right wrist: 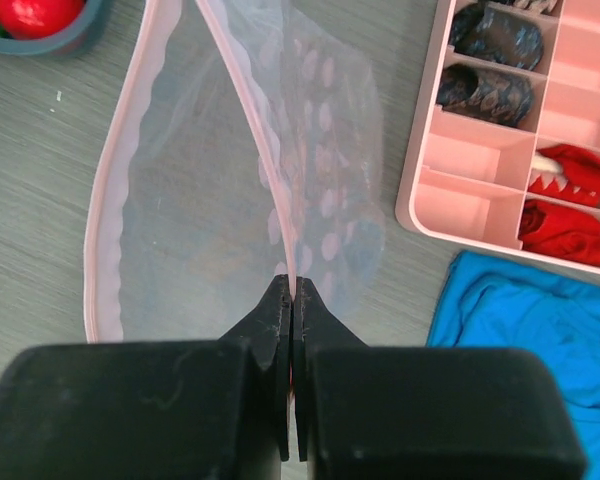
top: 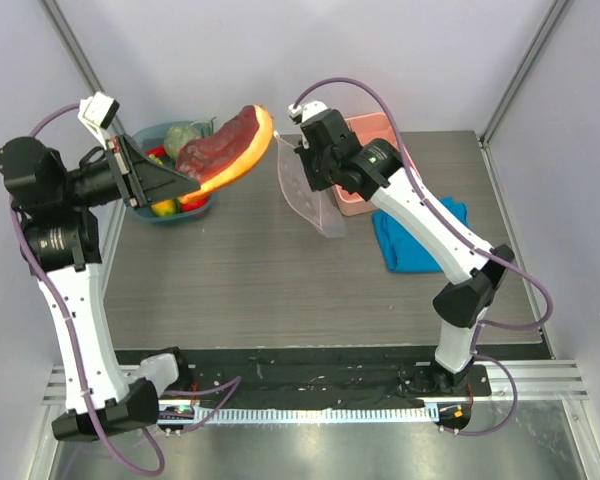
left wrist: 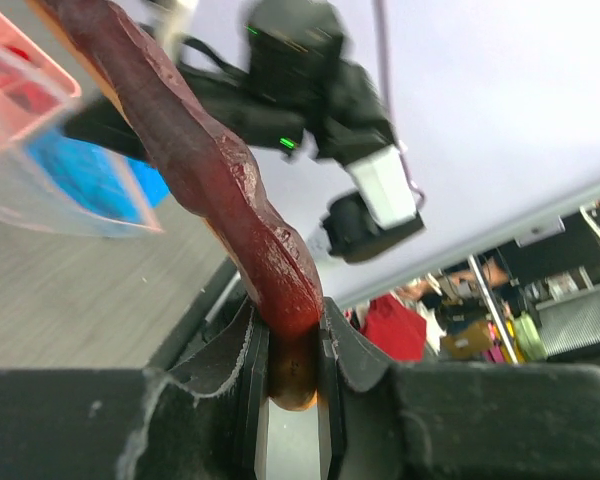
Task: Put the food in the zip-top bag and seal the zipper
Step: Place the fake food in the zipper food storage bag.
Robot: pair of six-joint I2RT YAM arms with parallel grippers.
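My left gripper (top: 183,186) is shut on the lower end of a large flat piece of food (top: 230,148), dark red with an orange rim, held in the air above the table's back left. In the left wrist view the fingers (left wrist: 250,370) clamp its brown-orange tip, and the piece (left wrist: 210,160) rises away from them. My right gripper (top: 302,160) is shut on the pink zipper (right wrist: 250,110) edge of the clear dotted zip-top bag (top: 312,198), which hangs lifted with its mouth spread open (right wrist: 180,200). The food's far end sits close to the bag's mouth.
A teal bowl (top: 156,133) with more toy food (top: 185,135) stands at the back left, under the left gripper. A pink divided tray (top: 365,130) lies at the back right, with a blue cloth (top: 410,240) in front of it.
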